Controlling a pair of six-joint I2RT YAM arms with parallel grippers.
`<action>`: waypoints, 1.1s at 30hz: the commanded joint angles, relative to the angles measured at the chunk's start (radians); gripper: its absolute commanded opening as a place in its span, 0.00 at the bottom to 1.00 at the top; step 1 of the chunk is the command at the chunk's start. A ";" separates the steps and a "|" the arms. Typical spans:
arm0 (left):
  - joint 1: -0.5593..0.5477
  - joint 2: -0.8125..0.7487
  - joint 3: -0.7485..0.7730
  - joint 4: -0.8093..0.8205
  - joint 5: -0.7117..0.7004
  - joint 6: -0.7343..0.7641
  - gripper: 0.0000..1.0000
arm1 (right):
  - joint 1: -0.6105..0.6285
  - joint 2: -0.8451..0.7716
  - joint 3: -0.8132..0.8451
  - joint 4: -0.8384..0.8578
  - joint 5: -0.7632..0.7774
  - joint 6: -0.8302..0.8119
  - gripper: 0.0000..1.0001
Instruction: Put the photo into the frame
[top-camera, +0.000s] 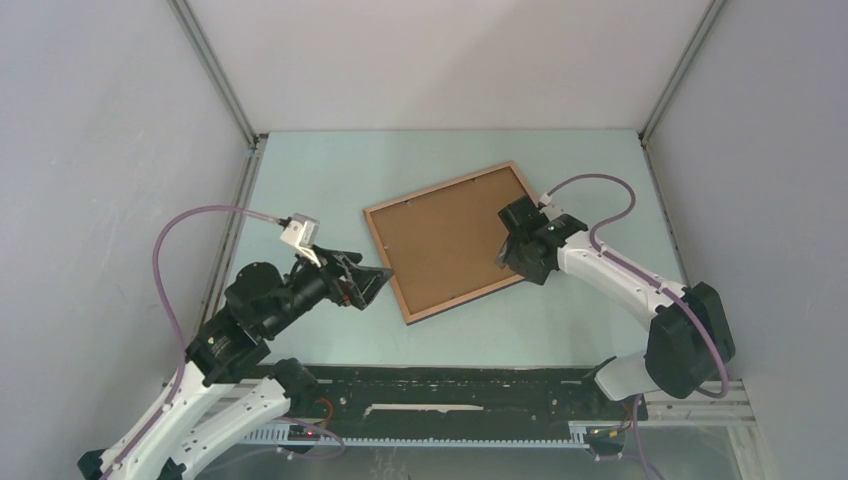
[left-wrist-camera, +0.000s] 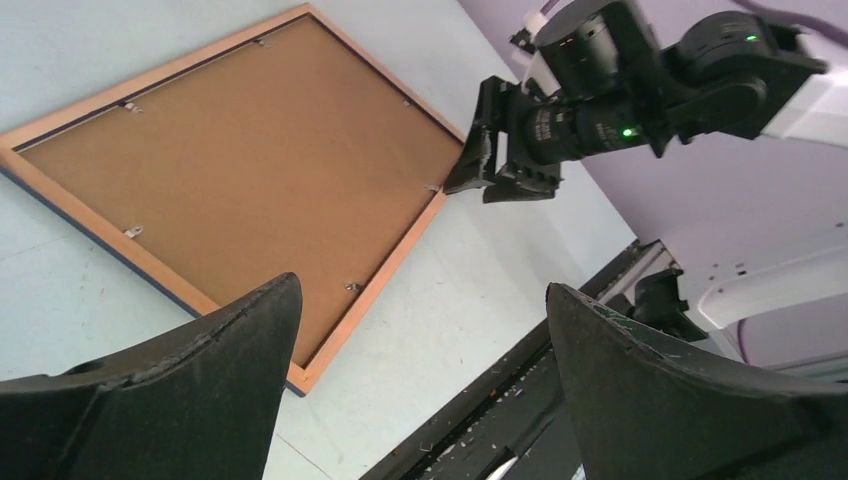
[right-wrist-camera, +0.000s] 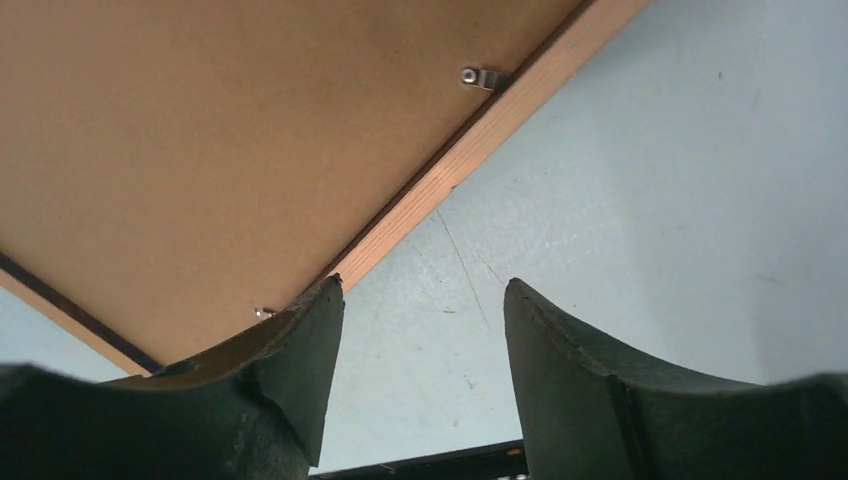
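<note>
The frame (top-camera: 450, 240) lies back side up on the table, turned at an angle, its brown backing board (left-wrist-camera: 250, 170) showing inside the light wooden border. Small metal clips (right-wrist-camera: 483, 77) sit along the board's edges. The photo is out of view. My left gripper (top-camera: 380, 276) is open just off the frame's left corner, and in its own view (left-wrist-camera: 422, 285) a corner of the frame, the table and a black rail show between the fingers. My right gripper (top-camera: 506, 260) hovers at the frame's right edge, open, with its left finger (right-wrist-camera: 300, 340) over the wooden border (right-wrist-camera: 400, 225) and bare table between the jaws.
The pale green table (top-camera: 330, 170) is enclosed by grey walls on three sides, with metal posts (top-camera: 215, 70) at the back corners. A black rail (top-camera: 450, 385) runs along the near edge between the arm bases. The right arm (left-wrist-camera: 640, 90) shows in the left wrist view.
</note>
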 joint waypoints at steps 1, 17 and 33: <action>0.004 -0.031 -0.043 0.019 0.049 -0.018 0.99 | 0.002 -0.031 -0.058 0.041 0.053 0.277 0.66; 0.004 0.030 -0.025 0.076 0.183 -0.052 0.99 | -0.065 0.089 -0.182 0.313 -0.049 0.444 0.59; 0.004 0.165 -0.038 0.053 0.165 0.012 1.00 | -0.081 0.219 -0.182 0.410 -0.144 0.482 0.00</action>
